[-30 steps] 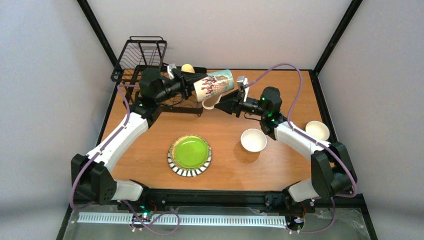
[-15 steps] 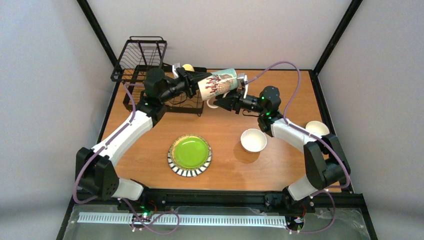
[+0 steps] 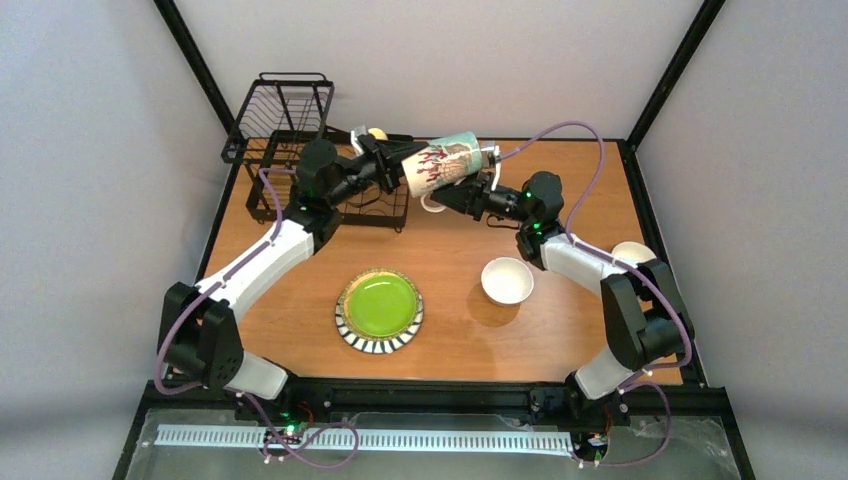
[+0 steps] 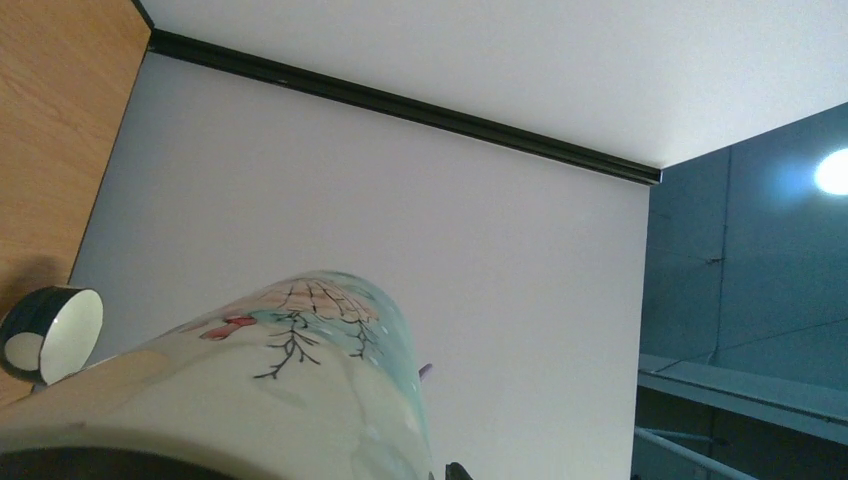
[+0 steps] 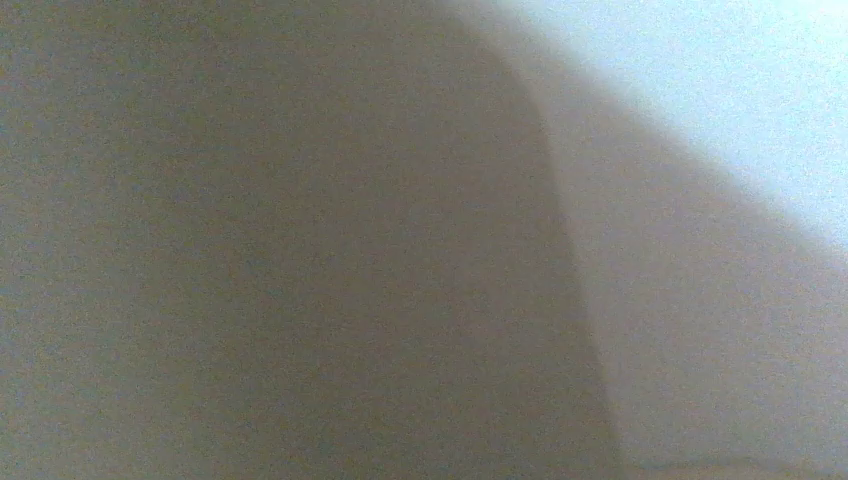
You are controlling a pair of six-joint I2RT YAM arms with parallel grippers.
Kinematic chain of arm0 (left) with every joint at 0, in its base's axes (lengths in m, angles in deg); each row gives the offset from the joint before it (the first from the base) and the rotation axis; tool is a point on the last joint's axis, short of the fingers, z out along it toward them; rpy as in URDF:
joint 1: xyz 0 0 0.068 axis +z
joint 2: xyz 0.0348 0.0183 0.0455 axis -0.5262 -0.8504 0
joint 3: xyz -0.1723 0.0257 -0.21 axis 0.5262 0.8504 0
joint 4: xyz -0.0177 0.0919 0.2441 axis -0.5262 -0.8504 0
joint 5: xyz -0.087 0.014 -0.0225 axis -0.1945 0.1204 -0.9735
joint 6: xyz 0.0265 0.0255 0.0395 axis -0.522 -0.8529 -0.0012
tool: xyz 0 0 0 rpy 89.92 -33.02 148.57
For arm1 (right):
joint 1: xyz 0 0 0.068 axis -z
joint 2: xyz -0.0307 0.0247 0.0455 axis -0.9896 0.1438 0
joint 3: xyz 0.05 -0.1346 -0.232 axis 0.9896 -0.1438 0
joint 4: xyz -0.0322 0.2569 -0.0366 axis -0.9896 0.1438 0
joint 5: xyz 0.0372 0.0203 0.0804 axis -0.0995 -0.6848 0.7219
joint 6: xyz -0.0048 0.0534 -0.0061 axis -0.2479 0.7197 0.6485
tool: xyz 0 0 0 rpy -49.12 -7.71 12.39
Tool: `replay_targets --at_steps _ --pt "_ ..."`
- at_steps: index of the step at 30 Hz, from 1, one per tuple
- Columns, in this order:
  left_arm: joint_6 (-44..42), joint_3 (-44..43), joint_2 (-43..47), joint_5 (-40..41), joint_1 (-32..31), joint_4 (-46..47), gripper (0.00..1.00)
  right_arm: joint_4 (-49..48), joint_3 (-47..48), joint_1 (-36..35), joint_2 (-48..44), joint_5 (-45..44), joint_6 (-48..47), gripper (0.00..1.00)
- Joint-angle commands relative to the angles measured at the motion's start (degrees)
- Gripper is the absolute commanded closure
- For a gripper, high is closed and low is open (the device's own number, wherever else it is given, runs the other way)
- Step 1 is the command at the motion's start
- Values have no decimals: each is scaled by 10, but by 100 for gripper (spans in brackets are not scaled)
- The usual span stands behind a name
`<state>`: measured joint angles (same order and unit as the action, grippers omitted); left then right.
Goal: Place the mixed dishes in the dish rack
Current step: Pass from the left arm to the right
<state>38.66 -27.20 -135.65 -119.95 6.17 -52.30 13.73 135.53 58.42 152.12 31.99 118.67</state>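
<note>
Clenched on the teal-banded mug, the left gripper holds it sideways in the air beside the dish rack, while the right gripper has moved in around its far end, grip unclear, likely a handover before racking.

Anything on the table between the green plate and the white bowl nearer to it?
Nothing. In the top view, only bare table lies between the plate and that bowl.
</note>
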Motion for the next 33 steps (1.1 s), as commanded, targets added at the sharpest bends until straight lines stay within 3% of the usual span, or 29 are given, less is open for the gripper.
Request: replay_targets --at_steps 1,8,26,28,33 --pt "30 -9 -19 -11 -54 87 100 -54 16 -18 8 28 22 35" --pt "54 8 -37 27 -82 129 100 -64 13 -19 0 26 41 49" --pt "59 68 -22 53 -88 161 99 -43 4 -18 -28 25 35 97" --pt "58 74 -22 59 -87 162 99 -38 2 -18 -33 25 32 98" --pt "36 76 -19 78 -86 139 83 -11 3 -18 -47 21 12 98"
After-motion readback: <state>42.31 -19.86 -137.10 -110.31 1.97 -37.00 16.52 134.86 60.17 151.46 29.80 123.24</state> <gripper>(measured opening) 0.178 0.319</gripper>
